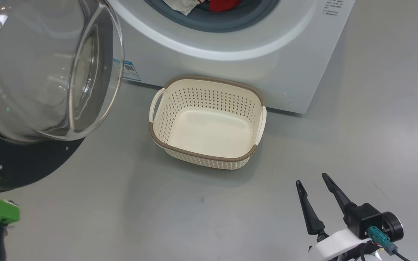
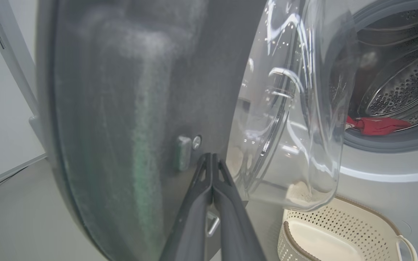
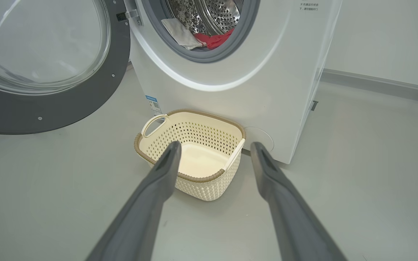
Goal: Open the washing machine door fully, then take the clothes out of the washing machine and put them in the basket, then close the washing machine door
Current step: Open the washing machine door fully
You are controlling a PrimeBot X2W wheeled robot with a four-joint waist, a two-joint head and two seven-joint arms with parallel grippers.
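A: Step check. The washing machine door [image 3: 45, 61] stands well out to the left of the washing machine [image 1: 230, 61], with its inner face and glass bowl turned toward us. We judge this the opening step, at or near its end.

B: Agreed. Left claw [image 2: 212, 157]: fingers pressed together with nothing between them, tips up at the door's dark inner rim beside a small fitting. Touching or just shy, we cannot tell. It reads to us as a push, not a grip.

A: Right claw [image 1: 311, 179]?

B: Spread wide, empty, held well above the floor [image 1: 376, 127]. It is near the basket [image 1: 201, 156] but apart from it.

A: The basket sits on the floor just in front of the machine, under the opening. Nothing in it.

B: The clothes [image 3: 214, 39] are in the drum [image 3: 220, 11]: a red bundle, with a pale piece lying over the grey seal [image 3: 201, 56] at the mouth's lower edge.

A: So unloading is not yet begun. The next move, as we see it: the left claw clears the door, then the open right claw rises into the mouth and closes on the cloth nearest the seal.

B: We'd mind the door's bowl, which bulges out beside the opening.
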